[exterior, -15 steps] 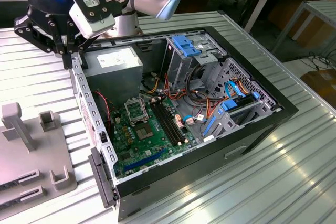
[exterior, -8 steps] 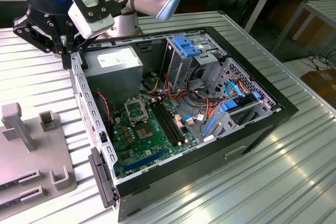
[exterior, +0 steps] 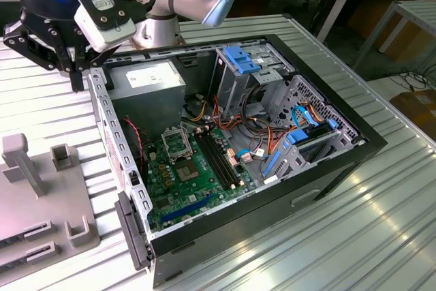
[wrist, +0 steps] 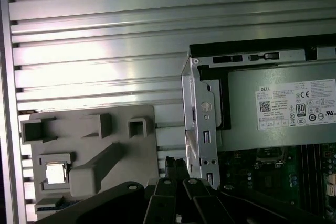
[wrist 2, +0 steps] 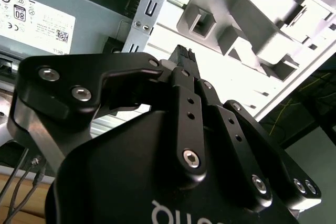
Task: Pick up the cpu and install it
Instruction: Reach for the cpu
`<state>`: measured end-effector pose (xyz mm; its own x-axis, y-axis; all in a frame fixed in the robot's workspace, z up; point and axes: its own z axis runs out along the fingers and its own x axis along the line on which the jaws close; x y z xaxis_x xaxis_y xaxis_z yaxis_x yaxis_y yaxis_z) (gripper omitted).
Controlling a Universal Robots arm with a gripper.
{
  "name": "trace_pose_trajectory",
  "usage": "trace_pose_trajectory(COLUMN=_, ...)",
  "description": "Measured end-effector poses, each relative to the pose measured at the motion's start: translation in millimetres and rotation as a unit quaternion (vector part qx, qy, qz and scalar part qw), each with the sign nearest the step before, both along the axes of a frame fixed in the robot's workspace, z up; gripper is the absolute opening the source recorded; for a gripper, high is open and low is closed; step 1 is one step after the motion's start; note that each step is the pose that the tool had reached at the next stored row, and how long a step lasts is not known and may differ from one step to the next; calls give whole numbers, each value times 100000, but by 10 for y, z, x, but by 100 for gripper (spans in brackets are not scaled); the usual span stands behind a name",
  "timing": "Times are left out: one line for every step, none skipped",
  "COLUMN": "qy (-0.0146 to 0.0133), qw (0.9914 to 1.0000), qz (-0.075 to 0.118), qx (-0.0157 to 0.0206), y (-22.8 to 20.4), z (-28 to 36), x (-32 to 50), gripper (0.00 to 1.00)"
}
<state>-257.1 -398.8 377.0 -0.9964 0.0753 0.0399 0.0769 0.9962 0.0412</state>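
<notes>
Claw (wrist: 177, 167) black, closed empty; silvery square cpu (wrist: 55, 173) in matte grey holder (wrist: 142, 153).

- The surface (exterior: 395, 236) is ribbed, silvery metal.
- An open black computer case (exterior: 225, 230) lies on its side across the surface's middle.
- A grey moulded holder (exterior: 41, 202) lies flat beside the case, toward the surface's edge at the exterior view's left.
</notes>
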Motion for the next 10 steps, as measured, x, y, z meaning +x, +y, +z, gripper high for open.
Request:
trace_pose_trajectory(qy=1, qw=100000, qz=-2, qx=-3, y=0, z=0, x=-11, gripper=11)
trace_pose_trajectory(qy=-6, qw=100000, qz=-2, qx=1, y=0, z=-1, x=-28, gripper=11)
trace_pose_trajectory(qy=0, qw=100000, qz=-3, qx=-2, y=0, z=-1, x=-38, gripper=11)
trace_pose_trajectory(qy=-3, qw=100000, qz=-3, qx=-1, y=0, z=-2, x=-46, gripper=11)
trace_pose_trajectory(qy=0, qw=100000, qz=-2, qx=-2, y=0, z=-2, x=-57, gripper=11)
trace_pose_trajectory(qy=-1, qw=100000, qz=-2, qx=-1, y=0, z=-2, x=-63, gripper=11)
trace_pose_trajectory(qy=0, qw=100000, qz=-1, qx=-2, y=0, z=-3, x=-70, gripper=11)
trace_pose_trajectory(qy=0, qw=100000, qz=-2, qx=-1, y=0, z=-3, x=-75, gripper=11)
trace_pose_trajectory(qy=-1, qw=100000, qz=0, qx=-2, y=0, z=-3, x=-83, gripper=11)
trace_pose_trajectory(qy=0, qw=100000, qz=0, qx=-1, y=0, z=-4, x=-89, gripper=11)
